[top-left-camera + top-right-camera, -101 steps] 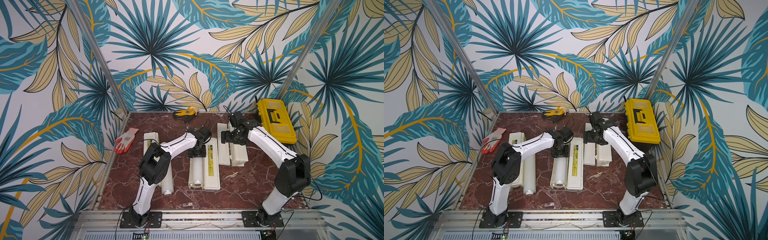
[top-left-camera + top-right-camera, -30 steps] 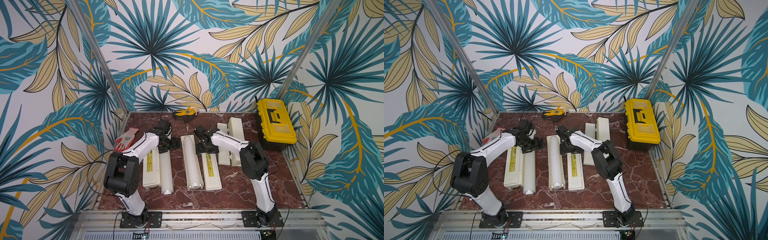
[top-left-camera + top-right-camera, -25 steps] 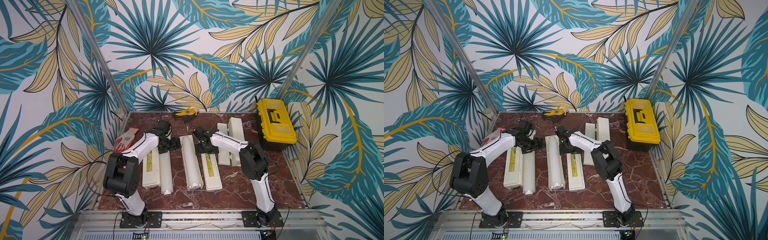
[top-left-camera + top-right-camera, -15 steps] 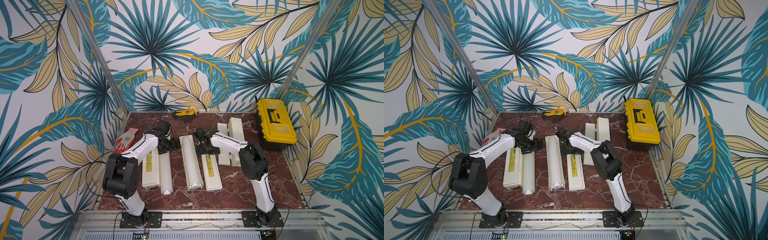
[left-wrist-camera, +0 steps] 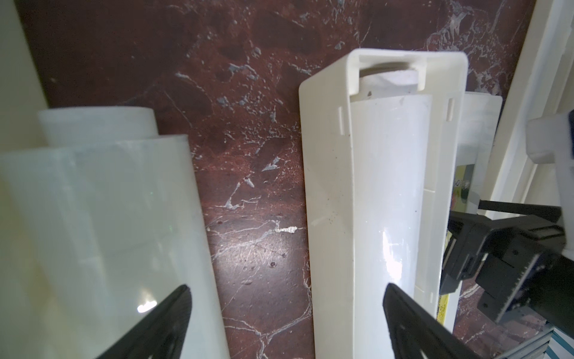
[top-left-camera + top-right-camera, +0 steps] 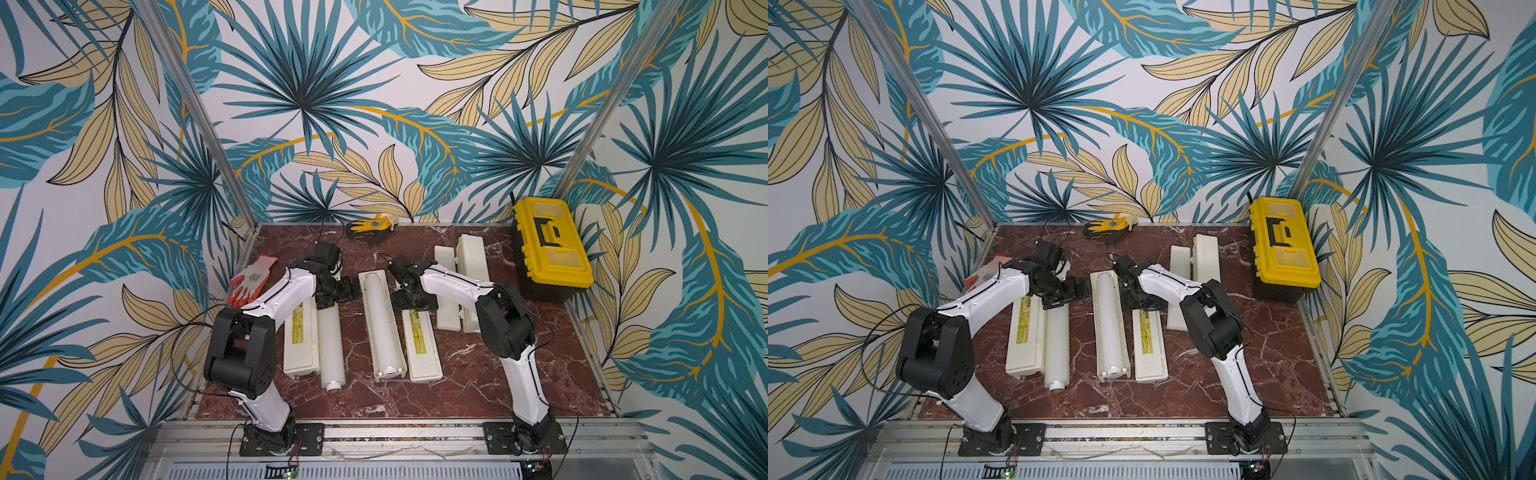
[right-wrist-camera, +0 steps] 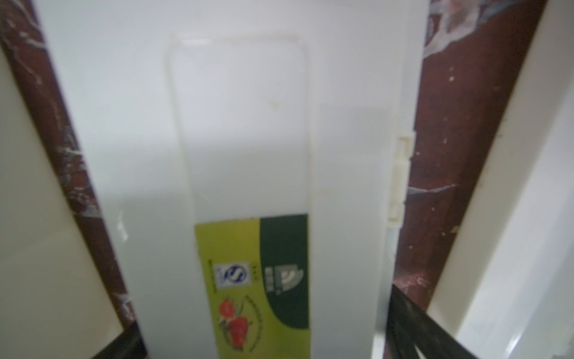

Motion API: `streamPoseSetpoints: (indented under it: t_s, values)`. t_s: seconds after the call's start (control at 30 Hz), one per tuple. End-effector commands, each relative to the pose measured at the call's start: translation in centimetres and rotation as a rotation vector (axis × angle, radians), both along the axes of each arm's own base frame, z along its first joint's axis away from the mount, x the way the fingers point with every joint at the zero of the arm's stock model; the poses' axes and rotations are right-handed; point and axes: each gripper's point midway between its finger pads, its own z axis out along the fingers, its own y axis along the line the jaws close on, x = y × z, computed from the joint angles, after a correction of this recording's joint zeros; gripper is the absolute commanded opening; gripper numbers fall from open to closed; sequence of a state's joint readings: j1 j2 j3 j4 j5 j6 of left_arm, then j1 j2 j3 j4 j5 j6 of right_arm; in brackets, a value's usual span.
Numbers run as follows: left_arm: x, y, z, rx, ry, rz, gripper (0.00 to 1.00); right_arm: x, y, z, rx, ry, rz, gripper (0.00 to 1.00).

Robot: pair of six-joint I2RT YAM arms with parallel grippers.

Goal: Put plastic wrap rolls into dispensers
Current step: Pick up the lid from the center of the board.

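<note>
We see the roll (image 6: 382, 320) inside the middle dispenser (image 6: 390, 372). Our left gripper (image 5: 286, 289) gapes empty; whether the right gripper (image 6: 414, 302) grips anything cannot be told. Next we shut the dispenser's lid (image 6: 422, 345).

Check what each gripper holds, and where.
Left gripper: nothing, open. Right gripper straddles the middle dispenser's lid near its far end; grip cannot be told.

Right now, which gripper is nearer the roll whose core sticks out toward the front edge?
Left. The left gripper hangs open beside the far end of that roll. The right gripper is past the open dispenser tray, over its labelled lid.
</note>
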State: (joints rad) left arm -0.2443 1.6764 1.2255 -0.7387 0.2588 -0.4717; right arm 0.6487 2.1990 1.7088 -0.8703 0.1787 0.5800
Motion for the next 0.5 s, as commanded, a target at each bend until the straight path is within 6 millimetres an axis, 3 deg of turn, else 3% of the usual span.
streamPoseSetpoints:
  t_s: [0.0, 0.1, 0.2, 0.47]
  values:
    - [-0.6, 0.5, -0.2, 0.004, 0.016, 0.005, 0.97, -1.9, -0.8, -2.5, -0.025, 0.081, -0.017, 0.97]
    - [-0.5, 0.5, 0.0, 0.005, 0.007, 0.001, 0.97, -2.0, -0.9, -2.8, -0.024, 0.073, -0.014, 0.96]
    - [-0.5, 0.4, 0.2, 0.002, 0.003, -0.003, 0.97, -1.9, -1.1, -2.5, -0.027, 0.059, 0.0, 0.89]
    - [-0.4, 0.3, 0.6, -0.003, -0.01, -0.012, 0.97, -1.3, -1.8, 2.3, -0.027, -0.041, 0.02, 0.77]
